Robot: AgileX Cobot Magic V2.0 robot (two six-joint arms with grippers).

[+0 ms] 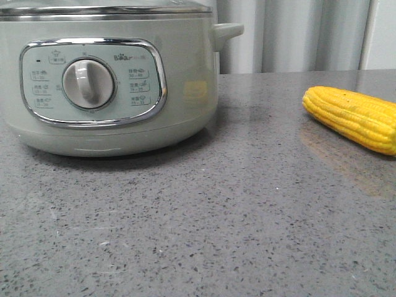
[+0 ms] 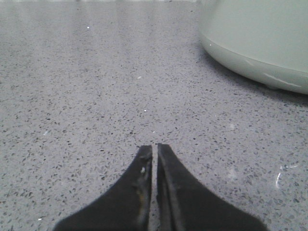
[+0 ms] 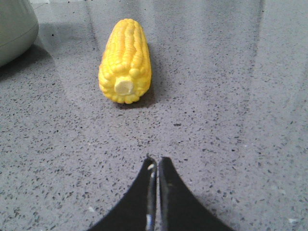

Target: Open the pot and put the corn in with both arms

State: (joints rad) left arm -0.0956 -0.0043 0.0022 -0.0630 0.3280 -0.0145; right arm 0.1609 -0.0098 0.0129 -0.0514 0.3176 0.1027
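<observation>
The pale grey-green pot [image 1: 179, 93] stands at the back left of the grey table, with its control panel and round dial [image 1: 89, 83] facing me and a small side handle [image 1: 226, 30]. Its top is cut off by the view's edge. The yellow corn [image 1: 352, 117] lies on the table at the right. My left gripper [image 2: 155, 147] is shut and empty, low over the bare table, with the pot's base [image 2: 260, 43] ahead of it. My right gripper [image 3: 157, 159] is shut and empty; the corn [image 3: 126, 60] lies ahead of it, blunt end toward it. Neither gripper shows in the front view.
The speckled grey stone tabletop [image 1: 204, 223] spreads across the front. A pale curtain [image 1: 297, 34] hangs behind the table. An edge of the pot [image 3: 14, 29] shows in the right wrist view beside the corn.
</observation>
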